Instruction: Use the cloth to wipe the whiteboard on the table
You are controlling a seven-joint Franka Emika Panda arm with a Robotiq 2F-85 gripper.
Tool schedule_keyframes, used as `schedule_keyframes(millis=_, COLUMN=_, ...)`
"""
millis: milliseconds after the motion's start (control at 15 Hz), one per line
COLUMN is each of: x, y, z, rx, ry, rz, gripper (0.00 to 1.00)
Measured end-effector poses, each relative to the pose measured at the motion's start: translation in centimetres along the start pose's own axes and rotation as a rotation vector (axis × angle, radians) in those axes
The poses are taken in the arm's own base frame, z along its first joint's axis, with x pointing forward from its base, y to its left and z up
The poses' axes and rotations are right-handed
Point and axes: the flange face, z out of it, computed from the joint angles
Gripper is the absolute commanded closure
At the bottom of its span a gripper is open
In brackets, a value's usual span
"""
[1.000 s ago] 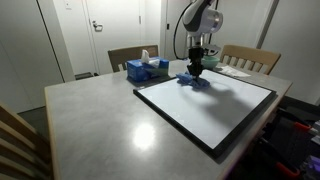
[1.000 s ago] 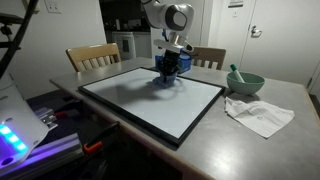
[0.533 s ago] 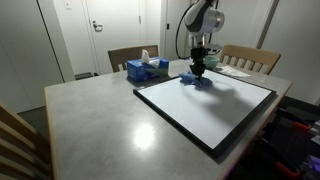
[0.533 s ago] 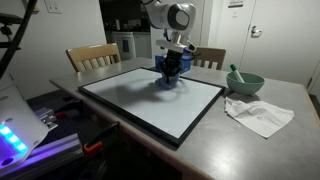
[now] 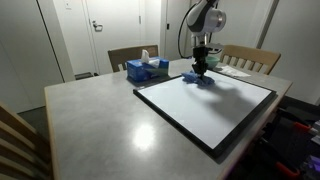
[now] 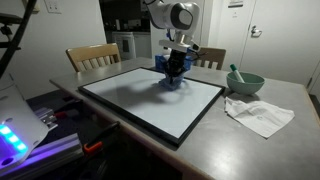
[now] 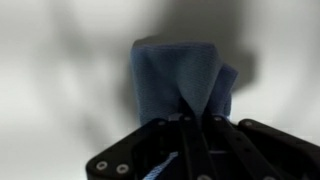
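A: End effector state?
B: The end effector point(image 5: 200, 71) is gripping the blue cloth point(image 5: 197, 79). It is closing tight on a raised fold in the wrist view point(image 7: 180, 80).
A: Cloth location?
B: It's sitting on the whiteboard point(image 5: 212, 106), touching the surface near the far edge. The board is lying flat on the table point(image 5: 85, 120).
A: Anything else?
B: A blue tissue box point(image 5: 147, 69) is standing just beside the board. A green bowl point(image 6: 245, 81) and a crumpled white rag point(image 6: 258, 113) are lying off its other side.
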Motion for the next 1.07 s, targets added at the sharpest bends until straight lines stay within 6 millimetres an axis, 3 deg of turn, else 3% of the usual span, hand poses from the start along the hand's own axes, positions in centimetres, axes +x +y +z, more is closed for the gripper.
schedule_keyframes(millis=467, x=-0.9, y=6.4, z=-0.6, rx=-0.063, ry=-0.007, rz=0.059, gripper=0.98)
schedule_keyframes(millis=1067, x=-1.3, y=12.7, z=-1.4, rx=-0.136, ry=-0.008, rz=0.105, gripper=0.98)
